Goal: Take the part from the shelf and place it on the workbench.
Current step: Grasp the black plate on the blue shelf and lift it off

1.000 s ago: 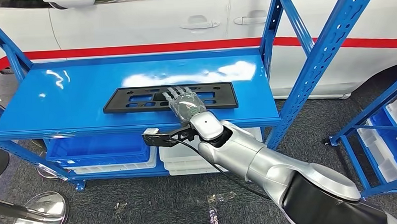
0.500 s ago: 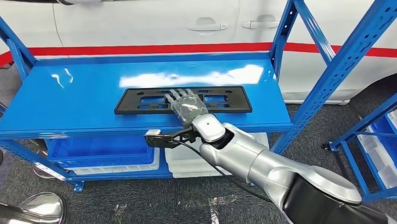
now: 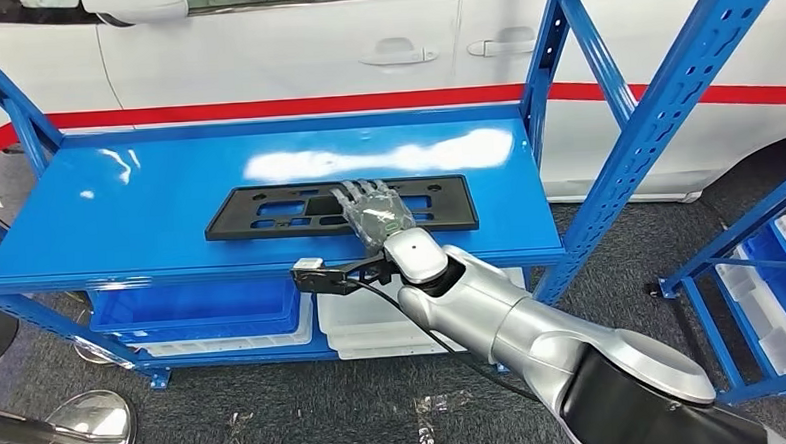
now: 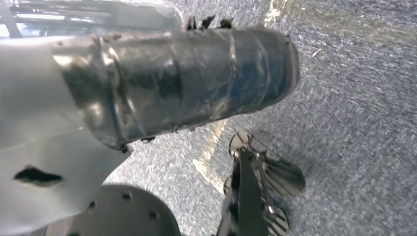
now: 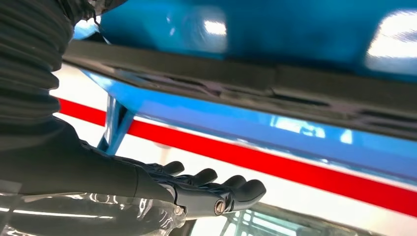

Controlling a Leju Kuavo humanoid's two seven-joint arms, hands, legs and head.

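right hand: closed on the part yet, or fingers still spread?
Spread, not closed. The right hand lies flat over the black part on the blue shelf; the right wrist view shows the fingers extended.

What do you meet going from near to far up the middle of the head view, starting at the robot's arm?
Silver right arm → right hand lying over the black part → bare blue shelf top → white car with its red stripe.

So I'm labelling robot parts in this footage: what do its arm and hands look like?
The right arm is glossy silver with rounded segments and a black shoulder section. A black cable runs along it to a small black bracket at the wrist. The right hand is dark under a clear plastic wrap. The left hand shows a grey ribbed cover.
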